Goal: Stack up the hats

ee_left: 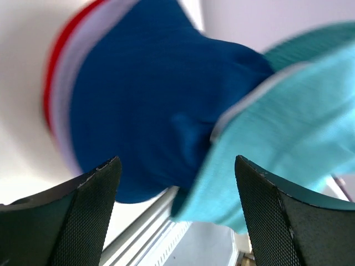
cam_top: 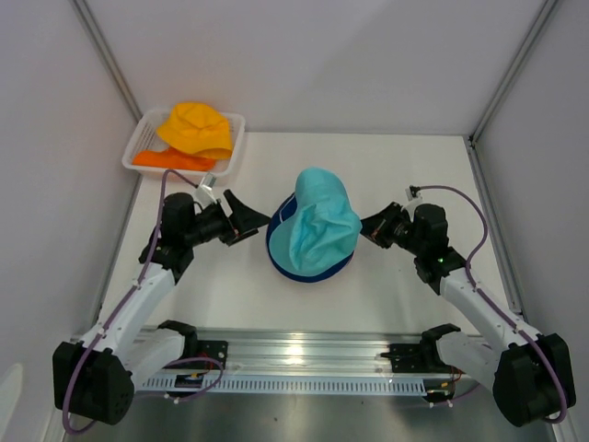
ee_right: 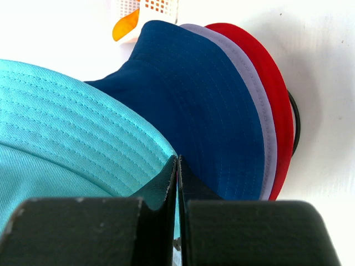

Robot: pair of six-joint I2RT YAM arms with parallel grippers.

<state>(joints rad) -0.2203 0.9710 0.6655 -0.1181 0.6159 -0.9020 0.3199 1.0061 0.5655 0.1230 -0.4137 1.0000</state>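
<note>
A teal hat lies crumpled and tilted on top of a stack at the table's middle. The dark blue hat shows under it as a brim. In the right wrist view the teal hat lies over the dark blue, lilac and red hats. My right gripper is shut on the teal hat's right brim edge. My left gripper is open and empty just left of the stack, facing the dark blue hat and the teal hat.
A white slatted basket at the back left holds a yellow hat on an orange hat. A black wire curves out under the stack. White walls close in both sides and the back.
</note>
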